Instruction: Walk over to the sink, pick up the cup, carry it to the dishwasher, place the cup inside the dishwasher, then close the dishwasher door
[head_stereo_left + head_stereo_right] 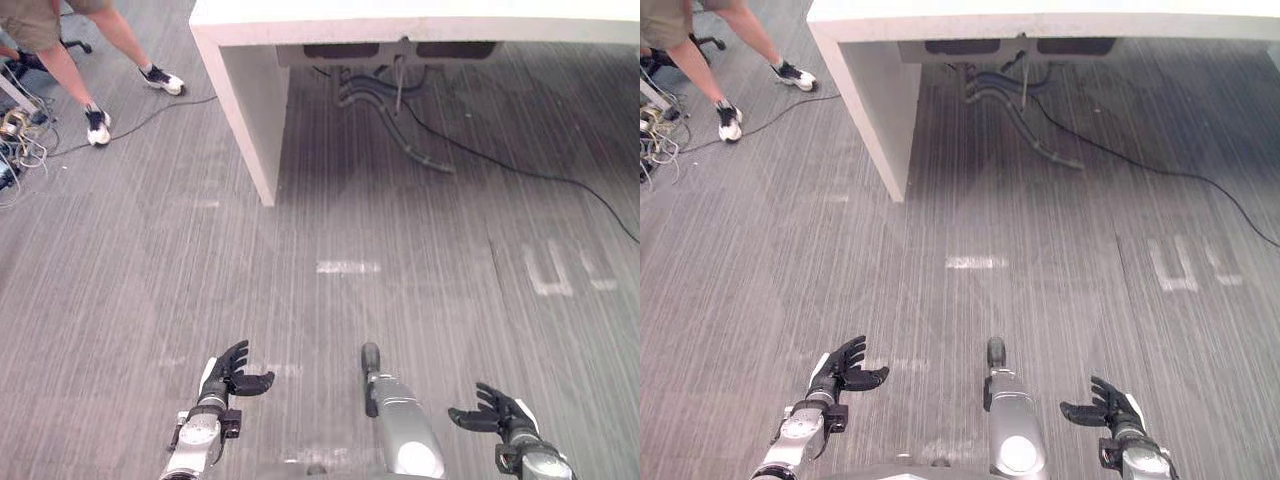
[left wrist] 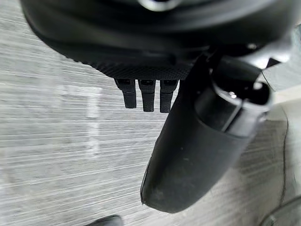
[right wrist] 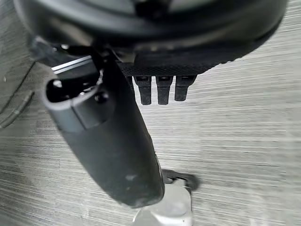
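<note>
Nearest the camera, the left robot hand and the right robot hand hang low over a grey, fine-striped carpet floor, palms turned toward each other. Both are spread loosely, fingers relaxed and thumbs standing apart, and neither holds anything. The left wrist view shows the left fingers side by side and nearly straight beside the thumb, with only carpet past them. The right fingers look the same in the right wrist view.

Farther out, a short strip of white tape lies on the carpet, with larger worn white markings to its right. Beyond these stands a white tabletop on a solid white side panel. Grey hoses hang beneath it, and a black cable trails off to the right.

At the far left, a person's bare legs in dark-and-white shoes stand beside a tangle of wires.

Where the cup is cannot be told.
</note>
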Controlling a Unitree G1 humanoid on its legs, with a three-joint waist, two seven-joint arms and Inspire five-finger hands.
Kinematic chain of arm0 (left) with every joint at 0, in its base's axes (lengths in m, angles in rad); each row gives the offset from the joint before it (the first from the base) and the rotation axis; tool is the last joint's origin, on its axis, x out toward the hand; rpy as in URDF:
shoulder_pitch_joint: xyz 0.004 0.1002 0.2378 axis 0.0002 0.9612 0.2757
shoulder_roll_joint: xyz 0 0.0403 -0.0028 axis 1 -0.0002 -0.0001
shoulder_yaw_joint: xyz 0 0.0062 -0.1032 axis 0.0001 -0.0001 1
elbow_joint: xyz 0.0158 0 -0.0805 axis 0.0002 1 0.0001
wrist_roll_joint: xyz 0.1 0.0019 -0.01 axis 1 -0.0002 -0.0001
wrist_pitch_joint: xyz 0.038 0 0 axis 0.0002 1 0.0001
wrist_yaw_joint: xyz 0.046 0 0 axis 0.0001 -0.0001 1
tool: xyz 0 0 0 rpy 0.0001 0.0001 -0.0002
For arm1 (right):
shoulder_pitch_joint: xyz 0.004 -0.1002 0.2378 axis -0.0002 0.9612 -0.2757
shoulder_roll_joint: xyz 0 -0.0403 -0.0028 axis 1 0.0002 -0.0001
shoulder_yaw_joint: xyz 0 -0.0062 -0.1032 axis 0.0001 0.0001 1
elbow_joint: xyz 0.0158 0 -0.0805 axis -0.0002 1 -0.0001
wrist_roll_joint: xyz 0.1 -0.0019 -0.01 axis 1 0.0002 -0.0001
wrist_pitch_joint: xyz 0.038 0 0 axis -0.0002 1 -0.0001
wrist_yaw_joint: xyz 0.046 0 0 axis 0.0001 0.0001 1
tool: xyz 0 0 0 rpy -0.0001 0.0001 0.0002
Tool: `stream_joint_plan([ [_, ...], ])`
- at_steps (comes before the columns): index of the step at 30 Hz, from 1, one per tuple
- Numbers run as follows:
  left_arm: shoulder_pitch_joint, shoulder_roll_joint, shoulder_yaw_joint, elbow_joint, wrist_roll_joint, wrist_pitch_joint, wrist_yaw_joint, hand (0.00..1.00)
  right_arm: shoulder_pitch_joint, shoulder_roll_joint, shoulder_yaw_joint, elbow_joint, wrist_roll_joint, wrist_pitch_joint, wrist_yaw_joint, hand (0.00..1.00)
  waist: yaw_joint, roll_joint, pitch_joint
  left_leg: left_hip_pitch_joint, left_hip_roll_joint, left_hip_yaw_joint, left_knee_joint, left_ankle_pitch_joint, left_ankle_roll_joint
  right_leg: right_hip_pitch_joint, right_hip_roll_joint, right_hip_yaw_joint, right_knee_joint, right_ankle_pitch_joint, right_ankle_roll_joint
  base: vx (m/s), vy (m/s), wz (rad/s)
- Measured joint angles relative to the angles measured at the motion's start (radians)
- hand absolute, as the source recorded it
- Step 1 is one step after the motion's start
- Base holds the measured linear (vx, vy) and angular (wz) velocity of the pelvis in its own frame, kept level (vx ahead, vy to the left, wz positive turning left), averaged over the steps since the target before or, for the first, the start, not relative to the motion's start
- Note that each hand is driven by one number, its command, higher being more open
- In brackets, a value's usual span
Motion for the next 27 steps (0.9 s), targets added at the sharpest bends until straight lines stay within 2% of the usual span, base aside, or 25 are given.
stream_joint_plan([
  [1,-0.006,-0.01,0.001,0.0,-0.002,0.001,-0.001,0.9,0.003,0.002,0.0,0.003,0.001,0.0,0.005,0.9,-0.001,0.004,0.005,-0.073,0.05,0.01,0.228,0.075,-0.059,0.069,0.012,-0.017,-0.012,-0.038,-0.021,0.6,-0.265,0.19],
  [2,-0.006,-0.018,0.001,-0.004,-0.013,0.0,-0.001,0.9,0.011,0.008,0.001,0.0,0.003,0.0,0.005,0.9,0.009,0.002,0.008,-0.135,0.114,0.028,0.468,0.1,-0.072,0.167,0.034,-0.025,-0.046,-0.064,-0.034,0.7,-0.291,0.12],
  [4,-0.007,-0.027,0.0,-0.05,-0.019,0.002,-0.001,0.9,0.032,0.023,0.0,-0.056,0.016,-0.004,-0.001,0.9,0.024,-0.023,0.023,-0.196,0.199,0.109,0.675,0.094,-0.057,0.302,0.045,-0.02,-0.092,-0.097,-0.042,0.58,-0.224,-0.09],
  [5,-0.006,-0.035,-0.001,-0.101,-0.022,0.002,0.0,0.9,0.046,0.031,0.0,-0.104,0.034,-0.01,-0.006,0.9,0.036,-0.035,0.03,-0.235,0.23,0.152,0.708,0.089,-0.036,0.348,0.043,-0.013,-0.115,-0.114,-0.044,0.42,-0.148,-0.09],
  [6,-0.007,-0.048,-0.007,-0.179,-0.03,0.002,0.004,0.9,0.06,0.04,-0.001,-0.151,0.049,-0.02,-0.014,0.9,0.041,-0.039,0.032,-0.306,0.259,0.189,0.696,0.087,-0.029,0.382,0.042,-0.013,-0.135,-0.136,-0.051,0.28,-0.077,-0.03],
  [7,-0.007,-0.049,-0.018,-0.22,-0.033,0.001,0.007,0.9,0.063,0.044,-0.001,-0.168,0.052,-0.023,-0.016,0.9,0.041,-0.039,0.032,-0.338,0.266,0.203,0.668,0.082,-0.017,0.397,0.04,-0.014,-0.141,-0.149,-0.056,0.39,-0.036,0.09],
  [8,-0.006,-0.048,-0.048,-0.325,-0.033,0.0,0.011,0.9,0.07,0.057,0.001,-0.188,0.052,-0.025,-0.017,0.9,0.045,-0.04,0.032,-0.394,0.261,0.244,0.53,0.074,-0.003,0.442,0.034,-0.018,-0.169,-0.168,-0.053,0.32,0.014,0.09],
  [9,-0.006,-0.047,-0.062,-0.367,-0.033,-0.001,0.016,0.9,0.072,0.064,0.001,-0.188,0.052,-0.025,-0.018,0.9,0.05,-0.044,0.035,-0.403,0.247,0.256,0.444,0.075,-0.001,0.462,0.026,-0.019,-0.178,-0.17,-0.042,0.4,0.044,0.09],
  [10,-0.006,-0.049,-0.08,-0.432,-0.033,-0.001,0.023,0.9,0.076,0.073,0.002,-0.185,0.052,-0.025,-0.019,0.9,0.054,-0.05,0.038,-0.408,0.205,0.255,0.285,0.087,0.003,0.488,0.012,-0.019,-0.187,-0.18,-0.025,0.36,0.072,-0.01],
  [12,-0.007,-0.053,-0.105,-0.586,-0.027,-0.014,0.039,0.9,0.072,0.078,0.011,-0.153,0.049,-0.026,-0.02,0.9,0.066,-0.042,0.032,-0.411,0.105,0.186,-0.171,0.21,-0.011,0.523,-0.002,-0.007,-0.204,-0.215,0.02,0.44,0.132,-0.11],
  [13,-0.009,-0.054,-0.105,-0.618,-0.027,-0.016,0.048,0.9,0.068,0.078,0.013,-0.141,0.048,-0.026,-0.021,0.9,0.066,-0.036,0.029,-0.423,0.096,0.166,-0.219,0.233,-0.014,0.529,0.003,0.0,-0.202,-0.228,0.037,0.47,0.209,-0.29],
  [14,-0.011,-0.053,-0.102,-0.676,-0.014,-0.017,0.07,0.9,0.067,0.08,0.013,-0.117,0.047,-0.026,-0.024,0.9,0.07,-0.029,0.025,-0.426,0.088,0.138,-0.241,0.289,0.016,0.555,0.004,0.019,-0.196,-0.26,0.08,0.52,0.265,-0.63],
  [15,-0.01,-0.051,-0.096,-0.729,0.012,-0.016,0.091,0.9,0.075,0.095,0.012,-0.105,0.042,-0.026,-0.029,0.9,0.094,-0.053,0.013,-0.4,0.058,0.133,-0.221,0.342,0.065,0.572,-0.034,0.064,-0.175,-0.297,0.13,0.54,0.271,-0.79],
  [16,-0.007,-0.05,-0.093,-0.76,0.021,-0.014,0.1,0.9,0.083,0.103,0.012,-0.106,0.038,-0.026,-0.03,0.9,0.103,-0.072,0.004,-0.398,0.035,0.131,-0.201,0.336,0.08,0.563,-0.054,0.092,-0.147,-0.314,0.149,0.56,0.273,-0.82],
  [17,-0.008,-0.055,-0.091,-0.834,0.05,-0.007,0.127,0.9,0.094,0.109,0.003,-0.105,0.031,-0.027,-0.028,0.9,0.109,-0.085,-0.004,-0.4,0.011,0.133,-0.135,0.31,0.134,0.534,-0.085,0.143,-0.043,-0.326,0.168,0.56,0.28,-0.44],
  [18,-0.008,-0.058,-0.093,-0.892,0.074,-0.006,0.136,0.9,0.102,0.116,0.002,-0.102,0.028,-0.026,-0.028,0.9,0.105,-0.103,-0.011,-0.394,-0.008,0.144,-0.089,0.263,0.146,0.496,-0.112,0.177,0.073,-0.329,0.19,0.56,0.287,-0.24],
  [19,-0.009,-0.058,-0.093,-0.953,0.099,-0.006,0.144,0.9,0.112,0.122,0.001,-0.091,0.026,-0.026,-0.026,0.9,0.102,-0.119,-0.019,-0.377,-0.031,0.151,-0.055,0.219,0.157,0.451,-0.139,0.201,0.217,-0.311,0.24,0.58,0.272,0.08],
  [20,-0.017,-0.053,-0.09,-1.021,0.133,-0.007,0.162,0.9,0.118,0.132,0.001,-0.072,0.02,-0.02,-0.021,0.9,0.091,-0.136,-0.03,-0.344,-0.06,0.152,-0.033,0.176,0.175,0.385,-0.165,0.236,0.404,-0.234,0.367,0.46,0.186,0.15],
  [21,-0.028,-0.049,-0.087,-1.047,0.16,-0.008,0.177,0.9,0.118,0.14,0.0,-0.061,0.01,-0.017,-0.017,0.9,0.088,-0.139,-0.034,-0.32,-0.067,0.15,-0.033,0.164,0.186,0.353,-0.171,0.26,0.487,-0.204,0.387,0.55,0.17,0.11],
  [22,-0.041,-0.051,-0.073,-1.089,0.2,-0.011,0.207,0.9,0.109,0.148,0.006,-0.047,-0.002,-0.01,-0.005,0.9,0.088,-0.133,-0.037,-0.266,-0.068,0.151,-0.052,0.143,0.186,0.294,-0.165,0.267,0.603,-0.196,0.379,0.5,0.112,-0.15],
  [23,-0.047,-0.05,-0.055,-1.121,0.232,-0.015,0.24,0.9,0.101,0.156,0.014,-0.05,-0.006,-0.01,0.005,0.9,0.092,-0.118,-0.043,-0.195,-0.063,0.152,-0.101,0.115,0.17,0.241,-0.165,0.235,0.669,-0.211,0.32,0.57,0.085,-0.23],
  [24,-0.051,-0.05,-0.046,-1.127,0.247,-0.021,0.256,0.9,0.096,0.16,0.015,-0.051,-0.008,-0.012,0.006,0.9,0.09,-0.114,-0.045,-0.164,-0.059,0.153,-0.123,0.107,0.161,0.218,-0.167,0.217,0.678,-0.224,0.291,0.53,0.028,-0.25],
  [26,-0.059,-0.049,-0.026,-1.142,0.284,-0.04,0.289,0.9,0.082,0.138,0.023,-0.07,-0.011,-0.03,0.008,0.9,0.078,-0.086,-0.057,-0.062,-0.024,0.163,-0.19,0.09,0.131,0.112,-0.147,0.141,0.623,-0.276,0.209,0.43,-0.056,-0.2],
  [27,-0.062,-0.045,-0.021,-1.141,0.297,-0.042,0.29,0.9,0.068,0.128,0.023,-0.07,-0.012,-0.032,0.009,0.9,0.07,-0.075,-0.053,-0.033,-0.002,0.173,-0.204,0.087,0.121,0.067,-0.13,0.12,0.567,-0.287,0.191,0.36,-0.108,-0.22],
])
